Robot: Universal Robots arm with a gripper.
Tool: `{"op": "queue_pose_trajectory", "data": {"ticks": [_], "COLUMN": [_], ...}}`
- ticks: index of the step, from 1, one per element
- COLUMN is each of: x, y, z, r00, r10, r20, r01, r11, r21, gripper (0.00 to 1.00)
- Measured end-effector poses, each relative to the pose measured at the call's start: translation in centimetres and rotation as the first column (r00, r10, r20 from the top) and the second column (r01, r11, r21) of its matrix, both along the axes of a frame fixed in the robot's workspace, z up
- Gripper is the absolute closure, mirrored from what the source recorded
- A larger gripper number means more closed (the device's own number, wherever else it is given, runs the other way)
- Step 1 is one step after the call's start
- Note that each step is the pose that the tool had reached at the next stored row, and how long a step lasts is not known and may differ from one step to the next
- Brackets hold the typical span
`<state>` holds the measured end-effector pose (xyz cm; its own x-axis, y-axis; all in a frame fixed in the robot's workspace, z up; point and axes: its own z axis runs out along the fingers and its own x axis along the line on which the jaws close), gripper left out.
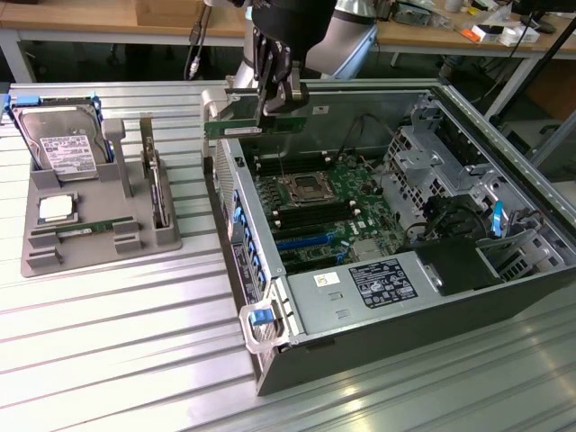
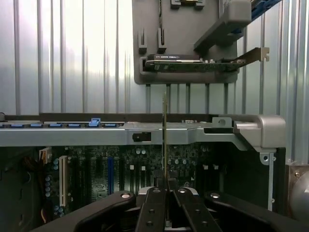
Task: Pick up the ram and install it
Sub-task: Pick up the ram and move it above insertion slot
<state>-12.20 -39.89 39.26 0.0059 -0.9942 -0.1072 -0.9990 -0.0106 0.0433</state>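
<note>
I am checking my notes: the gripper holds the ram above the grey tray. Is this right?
Not quite. The gripper holds the ram above the edge of the open computer case, not above the grey tray, as the exterior view shows.

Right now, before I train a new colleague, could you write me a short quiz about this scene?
1. True or false: the gripper is shut on the ram.
2. Which is the ram nearest to? A) the gray tray B) the open computer case C) the hard drive
3. Fill in: on the gray tray, next to the hard drive, lies a square silver ____.

Key: 1 true. 2 B, it is held above the case's edge. 3 CPU chip.
</note>
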Motion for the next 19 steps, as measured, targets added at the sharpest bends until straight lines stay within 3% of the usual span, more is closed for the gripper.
{"op": "queue_pose_trajectory", "data": {"ticks": [13,19], "x": [3.8,6.1], "y": [0.0,0.0], "z": [0.0,0.0], "r00": [1.0,1.0], "r10": [0.0,0.0], "r20": [0.0,-0.0001], "r01": [0.0,0.0], "r11": [1.0,1.0], "r21": [-0.0001,-0.0001], "gripper": [0.88,0.88]}}
